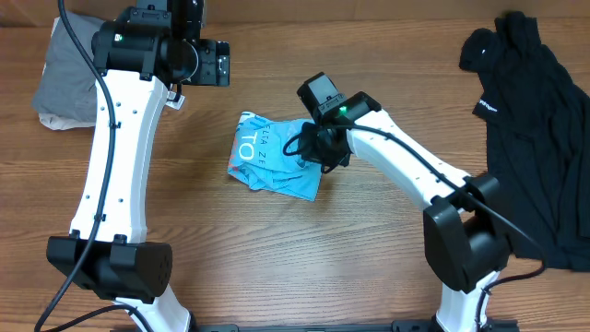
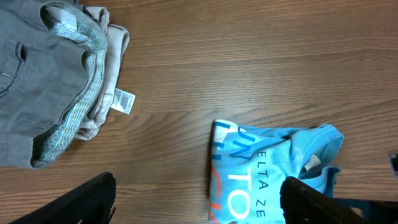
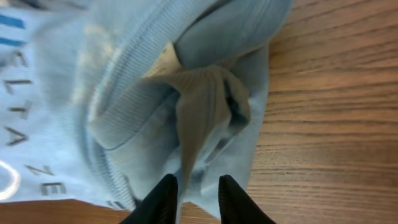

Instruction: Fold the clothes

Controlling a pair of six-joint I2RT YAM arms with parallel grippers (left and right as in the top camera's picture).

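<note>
Just above blue shirt (image 1: 272, 157) at collar-side fold: right gripper (image 3: 196, 184), jaws part open, not yet gripping cloth. Shirt crumpled, well right of grey trousers (image 1: 69, 74). Left gripper (image 2: 199, 182) spread wide, empty, between trousers and shirt. Judged light, limp, non-fragile; better hold at hem corners, not bunched middle.

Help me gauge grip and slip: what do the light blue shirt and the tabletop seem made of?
The light blue shirt: probably cotton-type knit jersey, soft and matte; the ribbed collar and limp folds show it. The tabletop: wood or wood-look laminate, smooth with faint sheen; brown grain lines run across it.
</note>
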